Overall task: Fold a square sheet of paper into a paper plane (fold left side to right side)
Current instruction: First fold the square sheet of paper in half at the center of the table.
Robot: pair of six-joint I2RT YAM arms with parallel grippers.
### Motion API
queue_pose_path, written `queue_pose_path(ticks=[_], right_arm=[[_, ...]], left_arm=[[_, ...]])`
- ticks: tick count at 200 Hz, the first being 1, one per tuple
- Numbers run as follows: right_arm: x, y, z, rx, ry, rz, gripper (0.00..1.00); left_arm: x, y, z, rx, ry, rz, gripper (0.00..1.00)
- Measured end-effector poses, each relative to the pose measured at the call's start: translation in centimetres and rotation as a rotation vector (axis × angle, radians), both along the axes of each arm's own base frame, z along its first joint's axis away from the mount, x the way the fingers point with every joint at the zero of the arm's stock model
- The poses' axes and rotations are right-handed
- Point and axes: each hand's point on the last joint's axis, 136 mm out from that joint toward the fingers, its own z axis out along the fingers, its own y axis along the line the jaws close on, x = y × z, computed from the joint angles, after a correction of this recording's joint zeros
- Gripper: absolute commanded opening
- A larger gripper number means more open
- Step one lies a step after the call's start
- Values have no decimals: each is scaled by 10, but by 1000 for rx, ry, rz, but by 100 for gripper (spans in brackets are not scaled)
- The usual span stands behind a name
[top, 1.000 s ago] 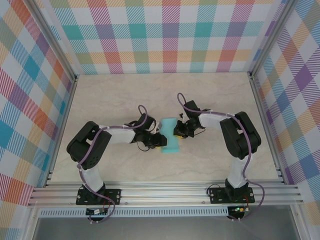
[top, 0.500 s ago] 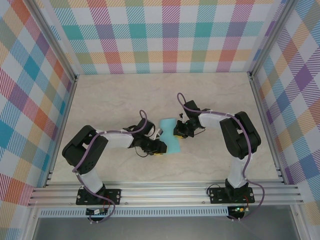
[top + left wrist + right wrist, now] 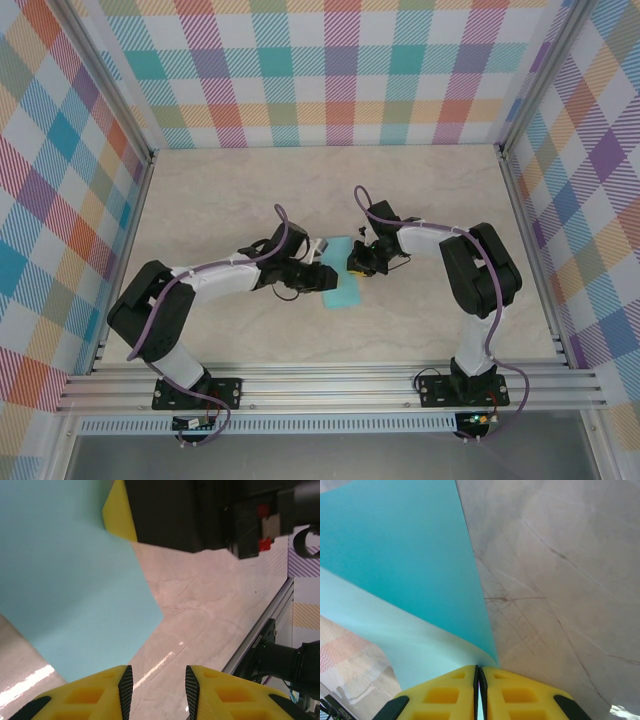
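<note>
Top view: the square sheet of paper, turquoise, lies mid-table between both arms. The right gripper is clenched on the sheet's edge, lifting one layer into a curl (right wrist view, sheet). The left gripper, fingers parted and grasping nothing, sits just beside the sheet.

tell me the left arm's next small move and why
Probably ease the left gripper forward onto the square sheet of paper: its jaws stand open and empty, the paper lies just ahead, and the right gripper is shut on an edge.
</note>
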Motion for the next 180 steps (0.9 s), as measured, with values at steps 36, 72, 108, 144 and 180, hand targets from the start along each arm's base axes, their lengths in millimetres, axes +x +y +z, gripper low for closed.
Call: queue_pose_path(ticks=[36, 72, 108, 144, 180], right_arm=[[0, 0, 0, 0, 0, 0, 12], [0, 0, 0, 0, 0, 0, 12], [0, 0, 0, 0, 0, 0, 12], [0, 0, 0, 0, 0, 0, 12], [0, 0, 0, 0, 0, 0, 12]], left_arm=[[9, -4, -27, 46, 35, 9, 33], [2, 0, -49, 80, 91, 12, 33], [-2, 1, -57, 87, 114, 2, 32], [-8, 0, -58, 96, 105, -32, 32], [-21, -5, -60, 105, 90, -99, 32]])
